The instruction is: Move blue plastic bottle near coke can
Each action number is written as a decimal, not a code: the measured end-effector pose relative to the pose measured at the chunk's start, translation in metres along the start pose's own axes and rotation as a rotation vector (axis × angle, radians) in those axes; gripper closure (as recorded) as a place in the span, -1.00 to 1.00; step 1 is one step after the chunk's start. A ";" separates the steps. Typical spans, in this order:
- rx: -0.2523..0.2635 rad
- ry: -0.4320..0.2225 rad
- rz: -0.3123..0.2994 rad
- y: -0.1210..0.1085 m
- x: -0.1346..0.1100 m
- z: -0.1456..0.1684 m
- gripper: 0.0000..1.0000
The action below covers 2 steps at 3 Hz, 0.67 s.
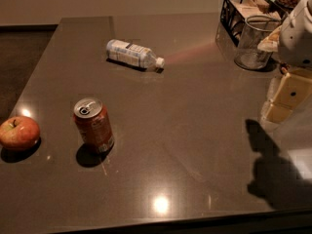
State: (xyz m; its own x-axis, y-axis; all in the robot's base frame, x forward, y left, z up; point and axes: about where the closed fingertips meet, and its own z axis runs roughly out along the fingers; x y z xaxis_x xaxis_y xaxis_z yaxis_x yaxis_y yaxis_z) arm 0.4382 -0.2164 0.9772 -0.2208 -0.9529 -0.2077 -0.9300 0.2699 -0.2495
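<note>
The blue plastic bottle (131,54) lies on its side at the back middle of the dark table (195,145), with its white cap pointing right. The coke can (94,126) stands upright at the front left, silver top and pull tab showing, well apart from the bottle. My gripper (285,100) hangs at the right edge of the view, above the table's right side, far from both the bottle and the can. It holds nothing that I can see.
A red-yellow apple (18,133) sits at the far left, beside the can. A clear glass jar (253,43) and a black wire basket (243,9) with packets stand at the back right, close to my arm. The table's front edge runs along the bottom.
</note>
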 end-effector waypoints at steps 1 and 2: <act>0.000 0.000 0.000 0.000 0.000 0.000 -1.00; -0.009 0.010 0.000 -0.006 -0.005 0.001 -1.00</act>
State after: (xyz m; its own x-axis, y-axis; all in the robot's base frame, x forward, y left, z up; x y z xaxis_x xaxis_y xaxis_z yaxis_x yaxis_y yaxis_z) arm 0.4456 -0.2132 0.9788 -0.2232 -0.9544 -0.1983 -0.9328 0.2682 -0.2407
